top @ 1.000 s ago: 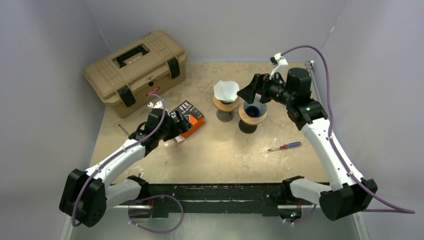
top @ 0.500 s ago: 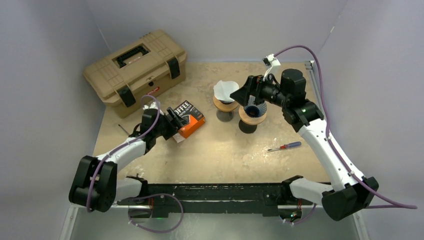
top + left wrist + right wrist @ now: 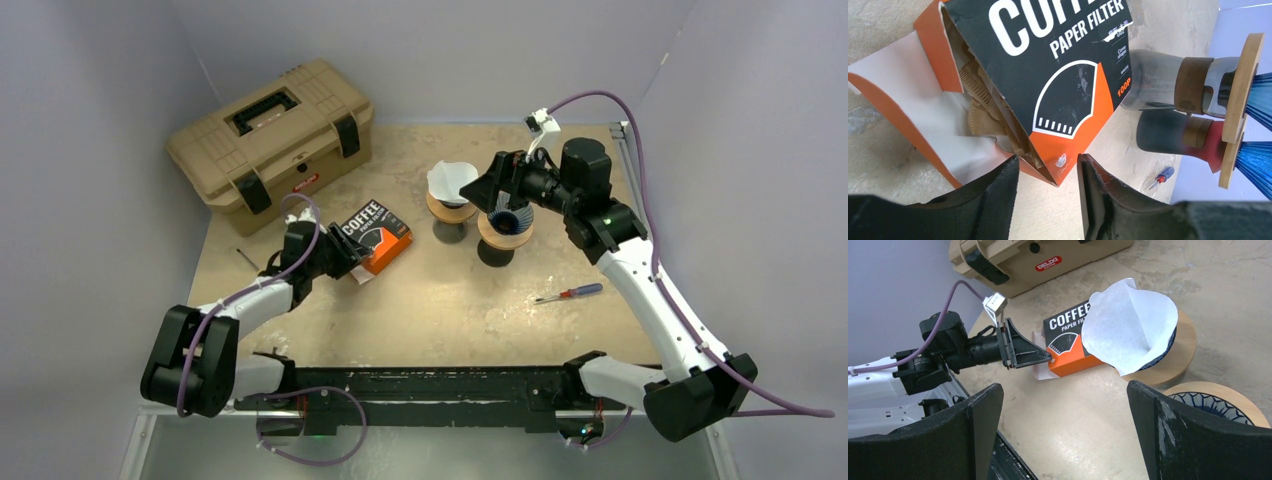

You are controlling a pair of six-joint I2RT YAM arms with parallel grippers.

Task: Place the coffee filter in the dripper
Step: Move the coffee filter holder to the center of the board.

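Overhead | mottled beige table (image 3: 450, 310) | grey walls (image 3: 430, 50) | blue dripper (image 3: 505, 222) mid-table

The top view looks steeply down from above and behind both arm bases (image 3: 185, 375), taking in the whole surface (image 3: 450, 300). The left wrist view sits low and close behind the left fingers (image 3: 993, 200), facing the filter box (image 3: 1058, 75) just past their tips, with two drippers (image 3: 1243, 75) beyond. The right wrist view sits higher behind the right fingers (image 3: 973, 435), looking down across those drippers to the same filter box and the left arm (image 3: 948, 347) beyond it. All three views share the filter box and drippers.
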